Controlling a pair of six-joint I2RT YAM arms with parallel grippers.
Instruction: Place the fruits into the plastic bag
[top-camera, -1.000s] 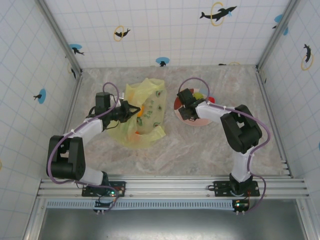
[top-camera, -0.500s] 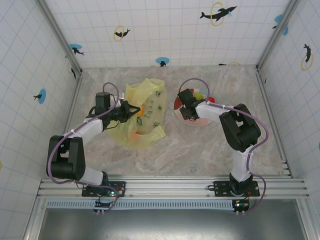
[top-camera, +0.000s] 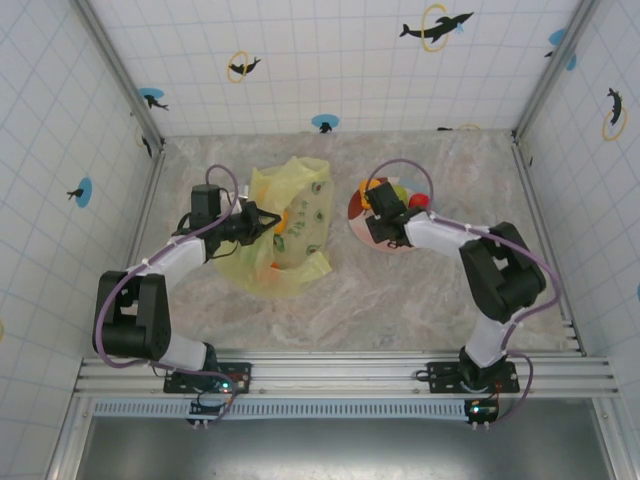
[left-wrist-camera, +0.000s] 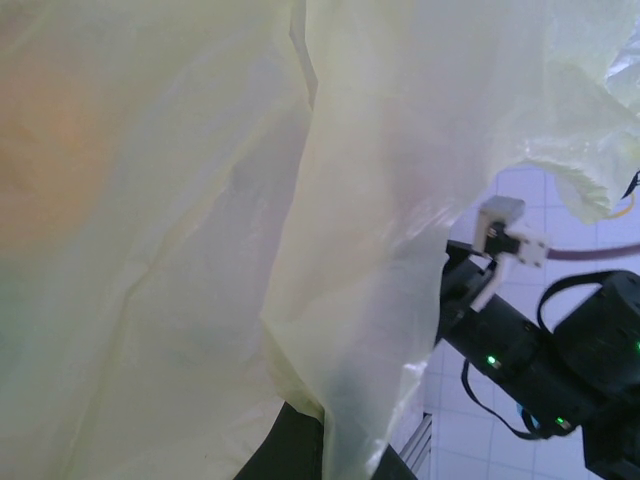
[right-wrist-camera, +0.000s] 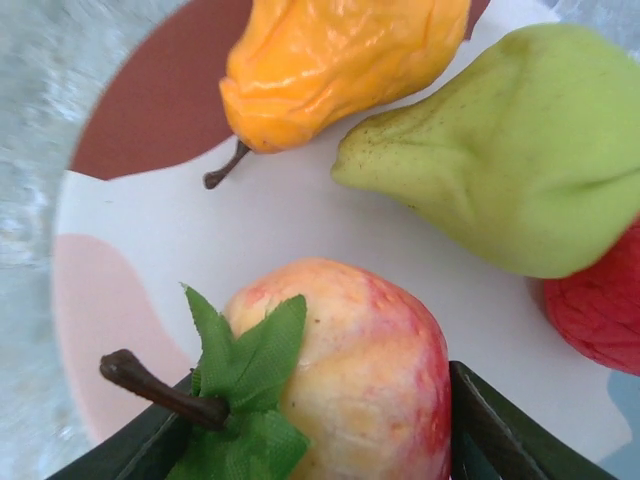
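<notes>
The yellow-green plastic bag (top-camera: 298, 205) lies left of centre, and my left gripper (top-camera: 266, 222) is shut on its edge, holding the film up. In the left wrist view the bag (left-wrist-camera: 200, 200) hangs from the dark fingers (left-wrist-camera: 290, 450). An orange fruit (top-camera: 285, 216) shows inside the bag. My right gripper (top-camera: 378, 216) is over the plate (top-camera: 356, 208), its jaws closing on both sides of a red-yellow apple (right-wrist-camera: 350, 370) with a green leaf. On the plate (right-wrist-camera: 290, 220) beside it lie an orange fruit (right-wrist-camera: 340, 60), a green pear (right-wrist-camera: 510, 150) and a red fruit (right-wrist-camera: 600, 305).
The other arm (left-wrist-camera: 540, 350) shows past the bag's edge in the left wrist view. Tiled walls close in the table on three sides, and a metal rail (top-camera: 340, 372) runs along the near edge. Bare marbled table (top-camera: 380, 300) lies in front of the bag and plate.
The right arm's elbow has swung to the right while its gripper stayed over the plate and its jaws closed in on the apple. The left arm and bag have not moved.
</notes>
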